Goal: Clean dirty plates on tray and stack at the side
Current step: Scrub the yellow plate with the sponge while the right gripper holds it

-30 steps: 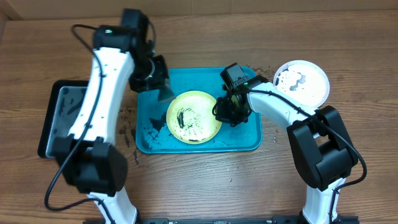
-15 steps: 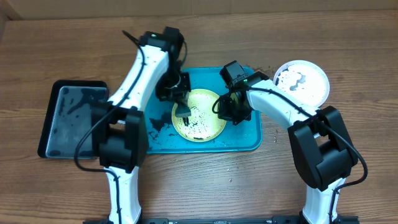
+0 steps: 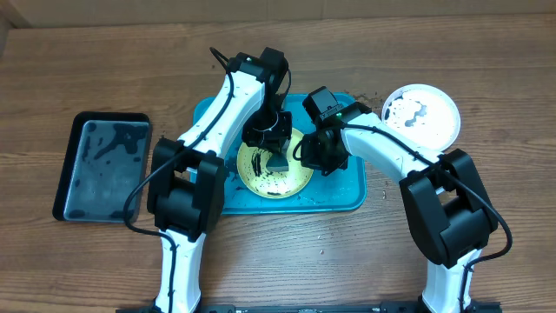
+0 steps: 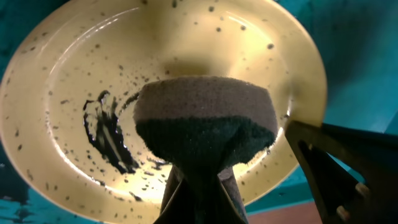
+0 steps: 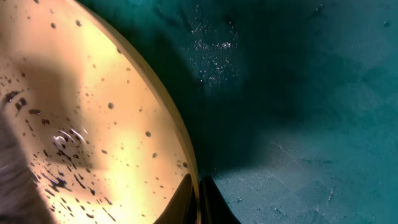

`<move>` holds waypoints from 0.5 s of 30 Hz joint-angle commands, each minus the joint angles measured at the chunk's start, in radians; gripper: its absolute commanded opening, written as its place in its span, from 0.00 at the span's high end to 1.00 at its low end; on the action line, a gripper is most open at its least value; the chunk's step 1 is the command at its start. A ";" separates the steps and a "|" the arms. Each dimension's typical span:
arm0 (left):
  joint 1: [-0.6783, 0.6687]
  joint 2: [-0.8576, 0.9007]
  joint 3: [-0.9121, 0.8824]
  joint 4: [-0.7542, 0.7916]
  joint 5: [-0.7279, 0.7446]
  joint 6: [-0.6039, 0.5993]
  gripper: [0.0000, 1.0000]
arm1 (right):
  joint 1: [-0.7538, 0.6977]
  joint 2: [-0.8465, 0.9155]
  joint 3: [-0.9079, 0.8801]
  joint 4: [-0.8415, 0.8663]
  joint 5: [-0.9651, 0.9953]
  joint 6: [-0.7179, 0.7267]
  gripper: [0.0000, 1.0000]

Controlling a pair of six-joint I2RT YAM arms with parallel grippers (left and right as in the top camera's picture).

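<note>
A yellow-green plate (image 3: 294,181) with black smears lies in the turquoise tray (image 3: 346,198). My left gripper (image 3: 276,156) hangs over the plate's middle, shut on a dark sponge (image 4: 205,118) whose grey face hovers just above the plate beside the smear. In the left wrist view the plate (image 4: 68,68) fills the frame. My right gripper (image 3: 315,155) is shut on the plate's right rim. The right wrist view shows its two fingers pinching the plate (image 5: 81,93) edge above the tray floor (image 5: 298,93). A white plate (image 3: 423,116) with dark specks sits on the table to the right.
A black rectangular tray (image 3: 102,167) holding wet film lies at the left of the table. Black crumbs are scattered over the turquoise tray's left part (image 3: 213,181) and the wood beside it. Both arms cross over the tray.
My left arm has swung right from the tray's left end, carrying the sponge over the middle of the plate. The right gripper has kept its hold on the rim.
</note>
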 commanded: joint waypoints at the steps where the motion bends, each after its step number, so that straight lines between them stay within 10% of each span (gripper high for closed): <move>1: 0.000 0.062 -0.005 0.006 0.028 0.014 0.96 | 0.005 0.004 0.023 0.000 0.019 0.007 0.96; 8: -0.007 0.154 -0.005 0.017 -0.067 0.010 0.96 | 0.005 0.004 0.023 0.005 0.019 0.007 0.96; 15: -0.002 0.204 -0.005 -0.012 -0.582 -0.156 0.96 | 0.005 0.004 0.023 0.005 0.019 0.006 0.96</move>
